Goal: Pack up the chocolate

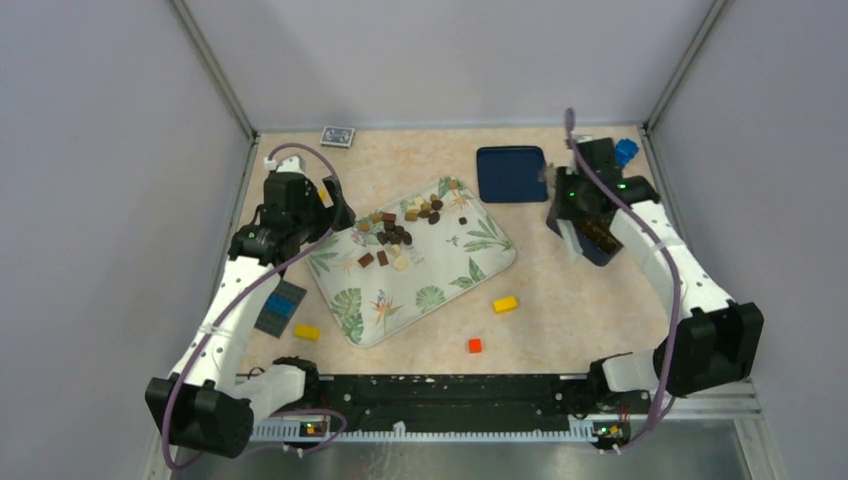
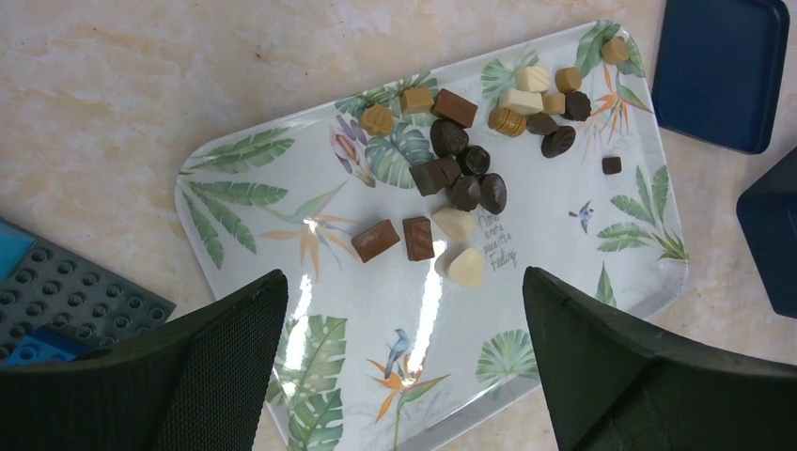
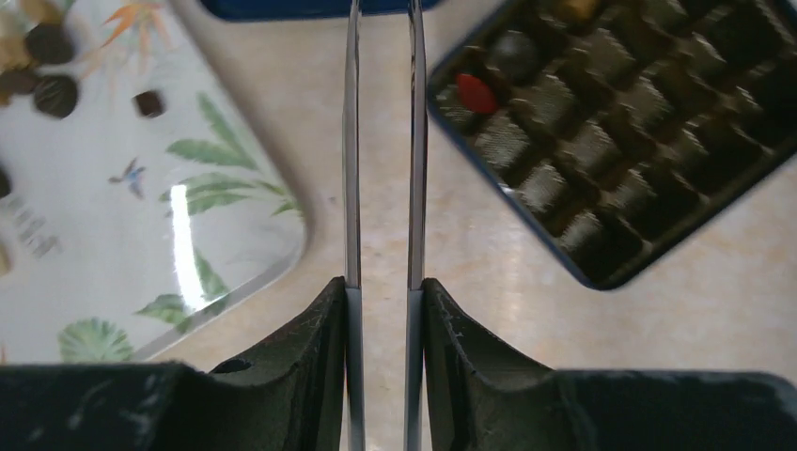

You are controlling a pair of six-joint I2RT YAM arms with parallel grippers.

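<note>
The left gripper (image 2: 402,277) is held wide open above the tray (image 2: 573,282); nothing is gripped or touched by it. The chocolate (image 2: 467,191) is heaped on the tray just beyond the two fingers, in line with the gap between them. On the right gripper (image 3: 383,282), two thin blades (image 3: 351,141) stand close together with a narrow gap. Their tips are cut off by the picture edge, so it cannot be told whether something is held. In the wrist view, the box (image 3: 611,141) is seen right of the blades and the tray left of them.

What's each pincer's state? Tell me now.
Left pincer: wide open, empty.
Right pincer: thin blades narrowly apart, can't tell whether something is held.
</note>
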